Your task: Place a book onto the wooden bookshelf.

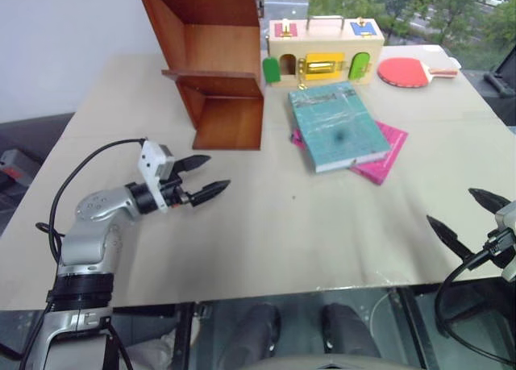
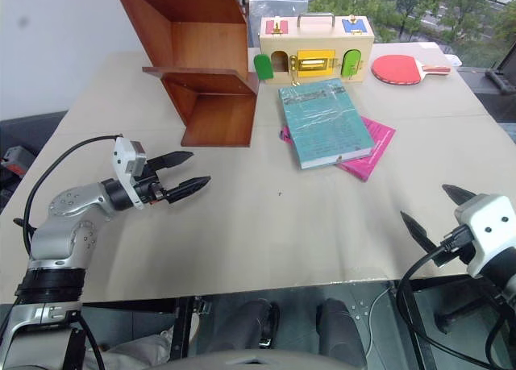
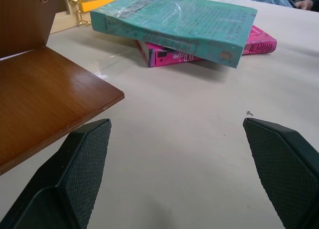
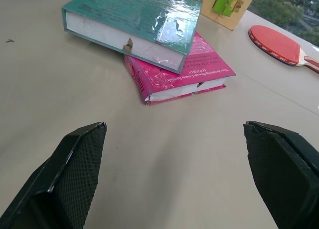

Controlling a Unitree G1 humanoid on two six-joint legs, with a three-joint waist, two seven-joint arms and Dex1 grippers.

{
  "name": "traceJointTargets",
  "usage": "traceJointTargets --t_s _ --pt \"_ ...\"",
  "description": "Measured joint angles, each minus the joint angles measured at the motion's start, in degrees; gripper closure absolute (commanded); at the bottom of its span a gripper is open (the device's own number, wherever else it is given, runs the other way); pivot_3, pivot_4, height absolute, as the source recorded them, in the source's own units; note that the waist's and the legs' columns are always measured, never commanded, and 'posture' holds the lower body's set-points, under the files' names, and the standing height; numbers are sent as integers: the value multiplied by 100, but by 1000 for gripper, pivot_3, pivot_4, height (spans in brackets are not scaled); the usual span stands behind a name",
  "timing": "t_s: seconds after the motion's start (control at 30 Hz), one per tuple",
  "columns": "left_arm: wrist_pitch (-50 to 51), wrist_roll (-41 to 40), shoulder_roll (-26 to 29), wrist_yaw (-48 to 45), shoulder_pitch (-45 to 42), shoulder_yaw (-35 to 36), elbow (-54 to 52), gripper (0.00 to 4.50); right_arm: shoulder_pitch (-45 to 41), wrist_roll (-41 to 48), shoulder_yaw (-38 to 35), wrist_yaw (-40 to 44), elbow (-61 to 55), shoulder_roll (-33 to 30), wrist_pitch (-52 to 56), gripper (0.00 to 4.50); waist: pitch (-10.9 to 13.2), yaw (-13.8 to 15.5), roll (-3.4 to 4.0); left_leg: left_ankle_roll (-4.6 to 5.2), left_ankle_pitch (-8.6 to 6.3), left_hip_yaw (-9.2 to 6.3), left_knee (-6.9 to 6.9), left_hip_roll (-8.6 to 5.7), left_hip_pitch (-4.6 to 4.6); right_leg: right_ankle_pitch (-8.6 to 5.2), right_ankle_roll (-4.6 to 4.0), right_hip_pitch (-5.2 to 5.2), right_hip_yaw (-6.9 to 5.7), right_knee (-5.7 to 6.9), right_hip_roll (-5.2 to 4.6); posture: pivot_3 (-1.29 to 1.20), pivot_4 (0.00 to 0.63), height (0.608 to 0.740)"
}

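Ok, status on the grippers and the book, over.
Left gripper open, empty. Right gripper open, empty. Book flat atop pink book, beside bookshelf. Nothing between.

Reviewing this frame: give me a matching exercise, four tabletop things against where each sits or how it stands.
Things:
1. teal book
2. pink book
3. table tennis bat
4. wooden bookshelf

Places or states:
a. lies flat beside the pale box with coloured doors, on its right
b. rests on top of another book
c. stands on the table, left of the books
d. lies under another book, partly sticking out

Pairs: 1-b, 2-d, 3-a, 4-c
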Motion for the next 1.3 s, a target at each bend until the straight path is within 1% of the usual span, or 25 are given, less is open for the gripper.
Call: traceJointTargets --t_s 0.1,0.13,0.17,0.2,0.27,0.3,0.37,0.4,0.43,0.47,0.5,0.53,0.6,0.7,0.77,0.8,0.83,0.9,0.93,0.97,1.03,1.1,1.13,1.2,1.3 --pt "6 -3 -1 -4 1 0 -2 53 -7 6 1 -3 0 -6 10 0 0 6 0 0 0 -3 0 0 -3 0 0 0 -4 -3 -1 0 150 740" --pt "107 -63 -30 12 -7 8 -38 53 -111 6 43 -50 3 -98 180 0 0 2 0 0 0 -3 1 -1 -4 1 0 0 -3 -4 -1 0 150 740" --pt "195 -144 -120 42 -55 4 -95 0 -310 7 142 -135 15 -199 340 494 0 1 0 0 0 -3 3 -1 -5 1 0 0 -3 -6 -2 0 150 740" --pt "257 -204 -202 63 -108 -22 -193 0 -531 27 262 -191 29 -258 462 630 1 2 -2 0 0 -4 4 -1 -7 1 1 0 -6 -7 -2 0 150 740" --pt "364 -229 -293 93 -224 -135 -387 0 -933 132 468 -280 95 -329 703 1770 1 6 -2 0 1 -11 4 -1 -14 1 0 -1 -13 -9 -2 0 150 740" --pt "370 -231 -296 98 -231 -137 -401 0 -953 136 481 -286 100 -330 729 2096 1 7 -2 0 1 -16 3 -1 -18 1 0 -3 -17 -10 -2 0 150 740" --pt "454 -272 -311 134 -262 -139 -459 0 -1396 130 717 -412 344 -384 927 2911 2 -7 -1 -15 9 -18 3 -3 -25 1 -1 -8 -17 -13 -1 0 150 740" --pt "491 -305 -331 138 -291 -157 -488 0 -1677 121 846 -472 493 -429 1020 3410 2 -12 -1 -22 13 -17 3 -4 -28 1 -1 -10 -16 -13 -2 0 150 740" --pt "503 -324 -341 141 -309 -169 -494 0 -1771 117 897 -498 544 -459 1045 3795 2 -11 -1 -22 14 -17 3 -4 -29 1 -1 -10 -17 -14 -3 0 150 740" --pt "549 -353 -354 144 -325 -170 -534 0 -2217 26 1155 -584 805 -565 1132 4398 2 -13 -1 -22 14 -18 3 -4 -30 1 -1 -10 -19 -16 -3 0 150 740" --pt "563 -361 -359 145 -339 -180 -537 0 -2361 -12 1225 -618 897 -585 1153 4461 2 -10 -1 -22 14 -18 3 -4 -31 1 -1 -12 -18 -16 -3 0 150 740" --pt "573 -376 -371 137 -354 -190 -575 0 -2881 -154 1490 -700 1225 -655 1259 4461 3 -19 -1 -23 15 -18 4 -5 -34 2 -2 -13 -20 -16 -3 0 150 740" --pt "573 -390 -385 122 -383 -224 -673 0 -3595 -364 1890 -790 1733 -828 1425 4461 3 -12 0 -24 16 -19 4 -5 -36 2 -2 -15 -21 -16 -3 0 150 740" --pt "580 -397 -425 134 -466 -257 -717 0 -4802 -678 2508 -773 2863 -812 1425 4461 3 -25 0 -26 17 -18 3 -5 -39 3 -3 -19 -22 -16 -2 0 150 740" --pt "579 -395 -473 155 -466 -312 -763 0 -5609 -1030 2941 -761 3875 -701 1122 4461 3 -47 0 -26 17 -17 2 -7 -48 3 -5 -28 -20 -17 -2 0 150 740" --pt "582 -394 -491 178 -442 -358 -795 0 -6146 -1379 3309 -755 4750 -623 741 4461 3 -74 0 -26 17 -15 3 -7 -49 4 -6 -29 -19 -17 -2 0 150 740" --pt "582 -394 -498 179 -442 -366 -804 0 -6203 -1420 3352 -756 4841 -617 699 4461 4 -76 -1 -26 17 -15 2 -10 -54 4 -6 -34 -19 -17 -3 0 150 740" --pt "585 -394 -503 202 -366 -373 -880 0 -7059 -1995 3831 -748 6566 -402 -166 4461 5 -108 -1 -26 18 -15 -2 -10 -59 4 -7 -40 -18 -25 -2 0 150 740" --pt "585 -395 -505 203 -359 -379 -893 0 -7157 -2058 3859 -751 6775 -371 -268 4461 6 -109 0 -27 18 -16 -8 -11 -63 4 -7 -42 -19 -28 -2 0 150 740" --pt "584 -395 -500 235 -312 -362 -926 0 -7518 -2162 3897 -744 7541 -206 -583 4461 7 -138 -1 -27 18 -15 -11 -11 -63 3 -7 -43 -17 -32 -2 0 150 740" --pt "583 -395 -497 298 -246 -341 -970 0 -8102 -2150 3844 -529 8424 113 -1007 4461 9 -179 0 -27 18 -11 -23 -10 -67 3 -7 -54 -11 -37 -1 0 150 740" --pt "583 -395 -498 306 -245 -342 -979 0 -8189 -2112 3844 -446 8437 200 -1104 4461 9 -201 1 -27 18 -9 -32 -8 -70 3 -7 -65 -7 -36 0 0 150 740" --pt "583 -396 -482 373 -91 -252 -1116 0 -8352 -1987 3813 -130 8478 454 -1235 4461 9 -241 1 -27 19 -5 -40 -8 -73 3 -8 -73 -11 -36 -2 0 150 740" --pt "586 -399 -483 419 -28 -227 -1168 0 -8377 -1956 3886 78 8425 717 -1300 4461 9 -292 1 -27 19 -3 -39 -7 -72 3 -8 -74 -11 -32 -2 0 150 740" --pt "598 -426 -483 452 19 -215 -1285 0 -8353 -2333 4335 274 8563 879 -1502 4461 9 -304 1 -28 20 -1 -35 -8 -72 3 -8 -77 -10 -24 -1 0 150 740"
